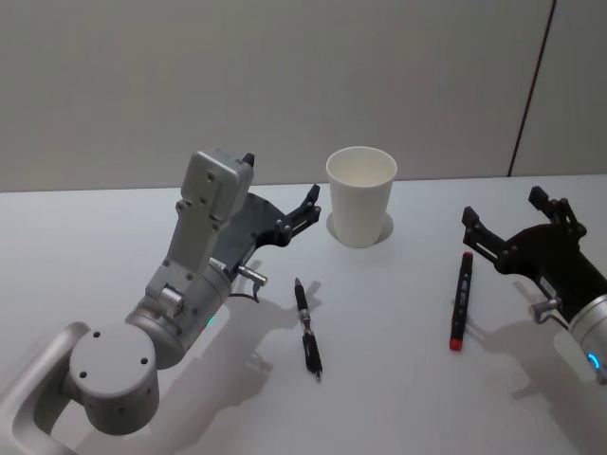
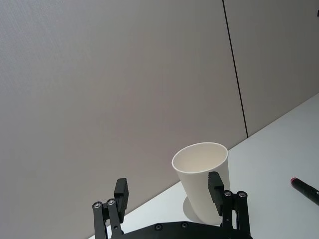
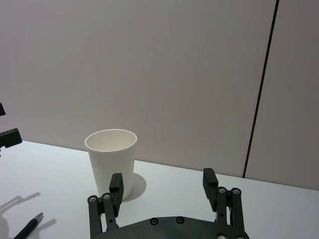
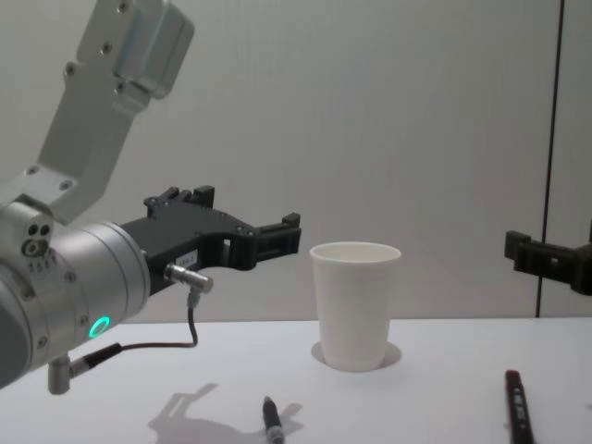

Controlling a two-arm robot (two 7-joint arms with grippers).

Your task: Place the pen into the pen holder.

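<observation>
The pen holder (image 1: 360,204) is a plain white paper cup standing upright at the back middle of the white table. Two pens lie in front of it: a black pen (image 1: 306,327) near the middle and a black pen with red ends (image 1: 461,300) to the right. My left gripper (image 1: 280,178) hovers open and empty above the table, left of the cup and behind the black pen. My right gripper (image 1: 504,207) hangs open and empty just behind the red-ended pen. The cup (image 2: 202,179) stands beyond the left gripper (image 2: 168,188), and the cup (image 3: 110,162) is left of the right gripper (image 3: 163,184).
The white table (image 1: 398,398) ends at a plain grey wall (image 1: 285,76) close behind the cup. A dark vertical seam (image 1: 531,85) runs down the wall at the right. My left arm's grey body (image 1: 180,284) takes up the table's left front.
</observation>
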